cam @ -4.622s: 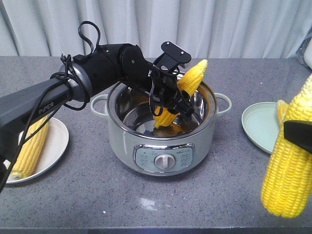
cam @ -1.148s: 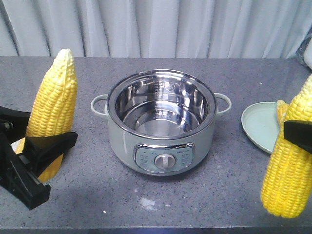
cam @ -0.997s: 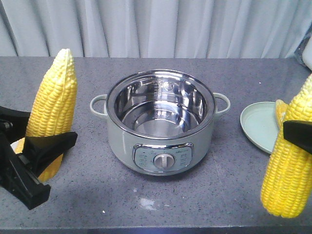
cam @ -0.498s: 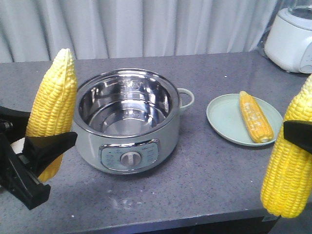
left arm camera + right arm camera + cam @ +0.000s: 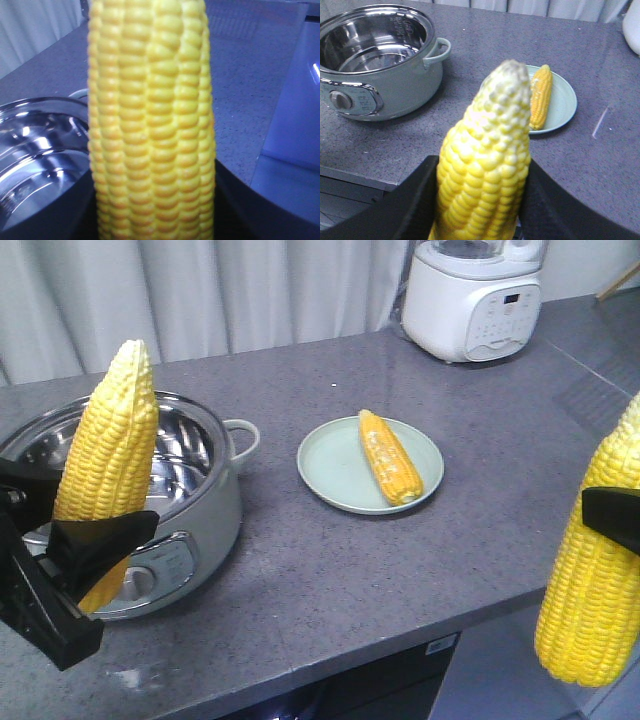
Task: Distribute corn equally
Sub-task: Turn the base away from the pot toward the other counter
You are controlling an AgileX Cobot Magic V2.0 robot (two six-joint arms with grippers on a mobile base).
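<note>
1. Yellow left cob: held upright, pale tip up, at the far left. The left gripper has its black fingers closed against the lower half of the cob. The middle of the left wrist view is filled with kernel rows.
2. Steel-lined pot: pale green wall, dial on the front, standing on the grey bench just behind the left cob. The part of the inside that shows is bare; no corn is seen in it.
3. Green plate: near the middle of the bench, well apart from the pot's side handle. It carries one plated cob, lying flat towards the plate's right side, with bare plate on its left.
4. White appliance: at the back of the bench, not involved.
5. Right cob: upright at the far right, out past the bench edge. The right gripper is clamped on it, one finger on each side.
6. Step in hand (judgement): carrying, with one cob per arm, and neither is over a plate yet.
7. Next move (judgement): bring the right cob over the bare side of the green plate, tip it flat, then let go. The left cob needs a second dish, and none is in view.
</note>
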